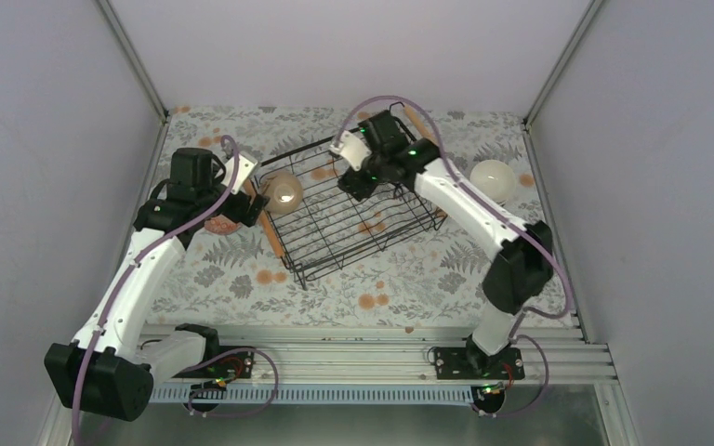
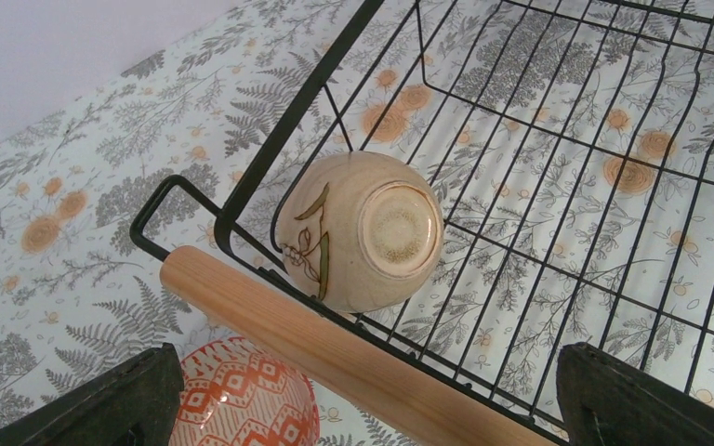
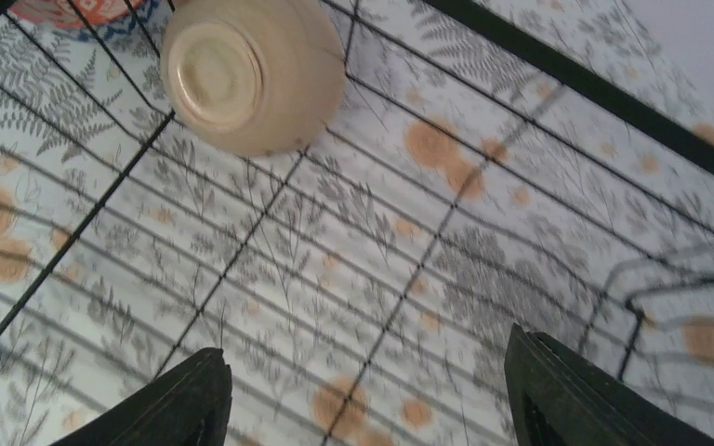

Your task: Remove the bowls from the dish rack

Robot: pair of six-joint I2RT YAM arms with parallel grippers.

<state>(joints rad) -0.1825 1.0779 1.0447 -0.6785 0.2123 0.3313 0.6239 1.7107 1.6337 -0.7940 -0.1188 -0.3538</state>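
Observation:
The black wire dish rack [image 1: 372, 200] sits mid-table with wooden bar handles. One beige bowl [image 1: 284, 192] lies bottom-up on its side in the rack's left corner; it also shows in the left wrist view [image 2: 363, 232] and the right wrist view [image 3: 251, 70]. An orange patterned bowl [image 2: 242, 395] stands on the table just outside the rack's left handle [image 2: 335, 348]. A white bowl [image 1: 493, 179] sits on the table right of the rack. My left gripper [image 1: 244, 210] is open and empty above the handle and orange bowl. My right gripper [image 1: 355, 182] is open and empty over the rack floor [image 3: 372, 279]. The teal and blue-and-white bowls are out of view.
Grey walls close in the floral tablecloth [image 1: 242, 269] on the left, back and right. A metal rail [image 1: 372, 358] runs along the near edge by the arm bases. The rack's far handle [image 1: 418, 119] lies behind my right wrist.

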